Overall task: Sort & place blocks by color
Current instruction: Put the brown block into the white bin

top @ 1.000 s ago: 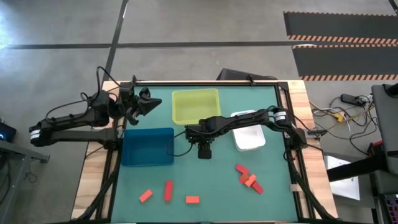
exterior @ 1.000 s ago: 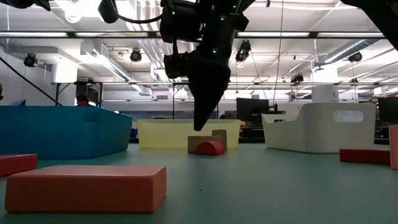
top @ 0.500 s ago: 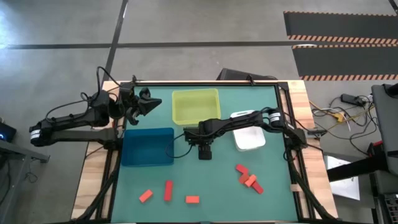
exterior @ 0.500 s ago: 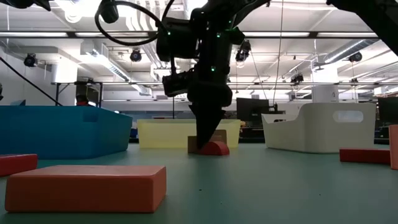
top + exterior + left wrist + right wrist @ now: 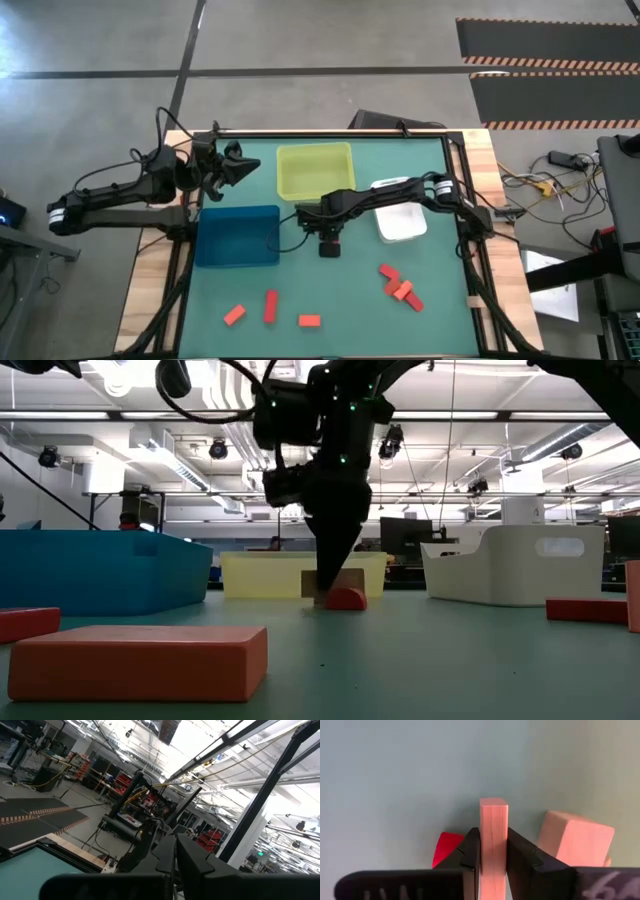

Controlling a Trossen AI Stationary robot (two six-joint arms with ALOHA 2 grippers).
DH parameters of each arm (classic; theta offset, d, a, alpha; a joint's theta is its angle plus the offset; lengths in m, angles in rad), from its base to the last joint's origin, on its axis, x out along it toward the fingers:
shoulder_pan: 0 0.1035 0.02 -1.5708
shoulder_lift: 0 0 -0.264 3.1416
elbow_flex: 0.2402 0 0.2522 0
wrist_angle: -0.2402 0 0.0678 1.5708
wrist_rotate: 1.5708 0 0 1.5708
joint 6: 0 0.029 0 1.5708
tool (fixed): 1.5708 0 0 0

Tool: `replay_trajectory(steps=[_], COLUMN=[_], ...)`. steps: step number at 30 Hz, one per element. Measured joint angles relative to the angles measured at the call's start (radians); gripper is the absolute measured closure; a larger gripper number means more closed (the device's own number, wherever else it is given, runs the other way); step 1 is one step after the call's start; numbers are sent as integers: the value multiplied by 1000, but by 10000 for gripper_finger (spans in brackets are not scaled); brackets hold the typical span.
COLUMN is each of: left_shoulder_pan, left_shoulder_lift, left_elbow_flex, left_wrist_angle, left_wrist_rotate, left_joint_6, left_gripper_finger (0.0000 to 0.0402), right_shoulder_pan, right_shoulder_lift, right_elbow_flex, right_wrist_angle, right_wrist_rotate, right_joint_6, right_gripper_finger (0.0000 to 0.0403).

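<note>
While the low view puts a long red block (image 5: pixel 138 661) closest to the camera, we see another red piece (image 5: pixel 28 623) at the left edge and a red bar (image 5: pixel 586 610) off to the right. From above, we count 3 red-orange blocks in a loose row near the front edge: a small one (image 5: pixel 234 315), an upright bar (image 5: pixel 270 306) and a flat one (image 5: pixel 309 321). To their right sits a touching cluster of red-orange blocks (image 5: pixel 401 288).

Farther back, near the table's middle, our right gripper (image 5: pixel 493 847) is down at the mat, its jaws closed on a pale tan block (image 5: pixel 493 840) that stands upright between the fingers (image 5: pixel 467 852). Just beside it are a second tan block (image 5: pixel 576 840) on one side and a small red block (image 5: pixel 447 847) on the other; in the low view that red piece shows a rounded top (image 5: pixel 346 599).

Beyond lie the blue tray (image 5: pixel 238 236), the white tray (image 5: pixel 403 224) and, farthest, the yellow-green tray (image 5: pixel 315 169).

Our left gripper (image 5: pixel 240 165) waits raised at the far left corner of the green table (image 5: pixel 350 290), jaws shut on nothing.
</note>
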Motion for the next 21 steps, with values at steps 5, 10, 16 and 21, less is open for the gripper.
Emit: replay_trajectory(steps=[5, 10, 16, 21], left_shoulder_pan=[0, 0, 0, 0], left_shoulder_lift=[7, 18, 31, 32], left_elbow_flex=[0, 0, 0, 0], left_wrist_angle=[0, 1, 1, 1], left_wrist_rotate=[0, 0, 0, 0], left_joint_6=[0, 0, 0, 0], left_gripper_finger=[402, 402, 402, 402], right_shoulder_pan=[0, 0, 0, -2], right_shoulder_lift=[-10, -10, -39, -114], right_elbow_flex=[90, 227, 376, 391], right_wrist_angle=[-127, -287, -453, -496], right_wrist_rotate=[0, -1, -19, -1], right_joint_6=[144, 332, 521, 652], right_gripper_finger=[356, 347, 348, 348])
